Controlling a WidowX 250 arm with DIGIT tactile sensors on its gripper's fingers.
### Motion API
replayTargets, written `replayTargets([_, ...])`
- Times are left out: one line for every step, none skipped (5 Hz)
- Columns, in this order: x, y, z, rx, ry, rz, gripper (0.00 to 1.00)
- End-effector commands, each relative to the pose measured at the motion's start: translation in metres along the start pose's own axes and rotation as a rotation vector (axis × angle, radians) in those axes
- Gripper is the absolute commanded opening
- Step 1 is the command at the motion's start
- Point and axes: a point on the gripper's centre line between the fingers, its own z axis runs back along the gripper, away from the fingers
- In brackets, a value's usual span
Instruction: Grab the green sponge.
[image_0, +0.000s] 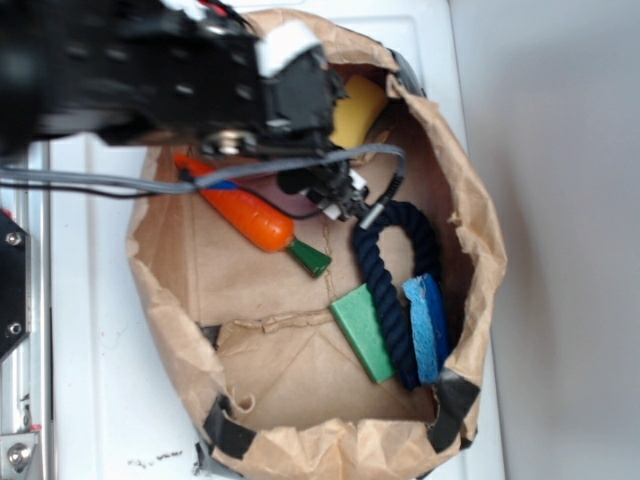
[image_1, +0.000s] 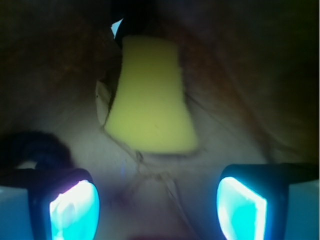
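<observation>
Paper bag (image_0: 190, 270) floor beneath wide-open, empty pincer (image_1: 157, 205).

- I see the flat rectangular green sponge (image_0: 363, 331) on the floor of the crumpled brown paper bag (image_0: 170, 300), just beside the dark navy rope (image_0: 388, 290).
- Blue sponge (image_0: 427, 328) lies on the rope's far side.
- Black gripper (image_0: 335, 195) hangs above the yellow sponge; jaws unclear.

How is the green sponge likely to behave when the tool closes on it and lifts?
The green sponge looks like a flat, straight-edged slab, so it probably will not roll. It likely compresses under a squeeze and weighs little. It lies against the dark rope, which may be nudged or dragged along.
</observation>
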Motion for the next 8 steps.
replayTargets([0.031, 0.027, 0.019, -0.018, -0.048, 0.113, 1.0])
replayTargets([0.032, 0.006, 0.0, 0.012, -0.093, 0.138, 1.0])
replayTargets([0.026, -0.018, -0.013, 0.033, -0.107, 0.124, 1.0])
replayTargets([0.019, -0.031, -0.025, 0.056, -0.121, 0.103, 1.0])
replayTargets([0.016, -0.039, -0.029, 0.056, -0.121, 0.092, 1.0])
replayTargets([0.013, -0.046, -0.034, 0.027, -0.162, 0.086, 1.0])
replayTargets([0.014, -0.049, -0.036, 0.055, -0.166, 0.1, 1.0])
replayTargets([0.019, -0.04, -0.021, 0.061, -0.089, 0.049, 1.0])
